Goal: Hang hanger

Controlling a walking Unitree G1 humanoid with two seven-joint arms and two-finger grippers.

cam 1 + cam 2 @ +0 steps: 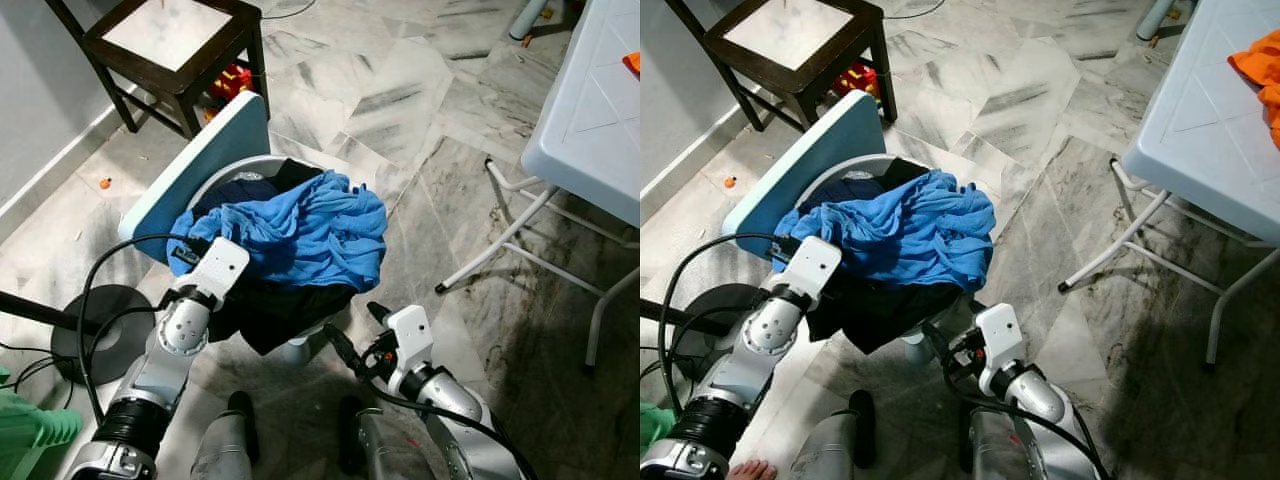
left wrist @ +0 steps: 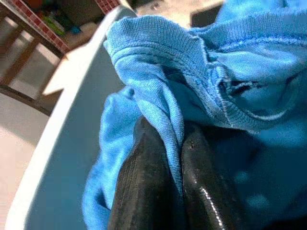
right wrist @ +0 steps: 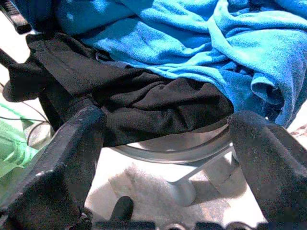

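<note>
**Helper:** What have your jaws got right now?

**Me:** My left gripper point(image 2: 165, 158) is pinched together on a fold of the blue shirt point(image 1: 300, 230), at the near left side of the pile. My right gripper point(image 1: 352, 335) waits just below the near rim of the laundry basket point(image 1: 225, 172), jaws wide apart and holding nothing.

**Helper:** And the hanger?

**Me:** I can't make one out. The basket holds the blue shirt on top and a black garment point(image 3: 144, 103) draped over the near rim. If a hanger is there, it may be buried in the cloth.

**Helper:** So what's the step, as you judge it?

**Me:** Lifting the shirt clear, I think. I hold only a thin ribbed hem, so I'd pull slowly and straight up; a quick tug could slip it out from between my fingers point(image 2: 144, 182).

**Helper:** Anything to watch?

**Me:** The black garment lies partly under the blue one and may drag along. My right gripper is well placed to hold it down or take a second hold on the shirt. A flat pale-blue panel stands upright on the far left side, so I'd keep the lift away from it.
</note>
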